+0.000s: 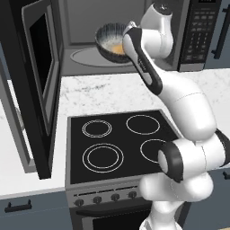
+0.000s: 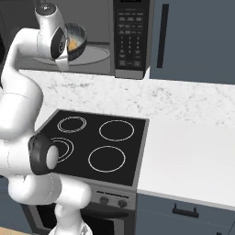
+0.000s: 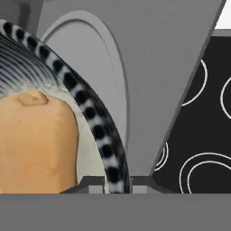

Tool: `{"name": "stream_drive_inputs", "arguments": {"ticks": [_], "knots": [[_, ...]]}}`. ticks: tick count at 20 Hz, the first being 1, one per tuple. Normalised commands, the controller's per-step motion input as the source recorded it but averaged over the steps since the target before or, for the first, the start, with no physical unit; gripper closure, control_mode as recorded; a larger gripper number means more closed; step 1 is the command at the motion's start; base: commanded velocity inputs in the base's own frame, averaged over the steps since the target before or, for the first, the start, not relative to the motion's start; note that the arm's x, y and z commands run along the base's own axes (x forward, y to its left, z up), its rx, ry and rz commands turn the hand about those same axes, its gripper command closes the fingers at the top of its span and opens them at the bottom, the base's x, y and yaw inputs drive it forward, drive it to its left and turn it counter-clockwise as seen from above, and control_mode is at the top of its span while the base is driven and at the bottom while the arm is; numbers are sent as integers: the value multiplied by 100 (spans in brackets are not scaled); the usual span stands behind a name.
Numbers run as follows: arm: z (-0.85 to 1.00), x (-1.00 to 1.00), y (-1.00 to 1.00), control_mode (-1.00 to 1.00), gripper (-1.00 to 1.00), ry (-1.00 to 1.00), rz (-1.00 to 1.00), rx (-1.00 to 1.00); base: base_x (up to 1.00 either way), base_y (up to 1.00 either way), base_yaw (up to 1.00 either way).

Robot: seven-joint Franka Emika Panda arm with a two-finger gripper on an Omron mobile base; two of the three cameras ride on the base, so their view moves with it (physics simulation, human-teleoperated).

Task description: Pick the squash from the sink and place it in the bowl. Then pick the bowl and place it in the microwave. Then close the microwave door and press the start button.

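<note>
Carrying the bowl point(image 1: 109, 42) with the squash point(image 3: 36, 144) inside, the gripper point(image 3: 110, 182) pinched its rim over the microwave point(image 1: 134, 27) turntable point(image 1: 85, 56); lowering and release seemed next.

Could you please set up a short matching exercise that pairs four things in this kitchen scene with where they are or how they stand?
Things:
1. squash
2. bowl
3. microwave door
4. button panel

States:
A. swung open
B. over the turntable
C. lying in the bowl
D. right side of the microwave

Pairs: 1-C, 2-B, 3-A, 4-D
</note>
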Motion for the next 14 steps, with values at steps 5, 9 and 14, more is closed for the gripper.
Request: {"name": "stream_drive_inputs", "arguments": {"ticks": [5, 9, 14], "knots": [[-2, 53, 10, -100, 100, 5, 7, -3, 0, 0, 0], [-17, 27, 12, -100, -100, 0, 3, -4, 0, 0, 0], [-14, -4, 2, -100, -100, -5, 0, -3, 0, 0, 0]]}}
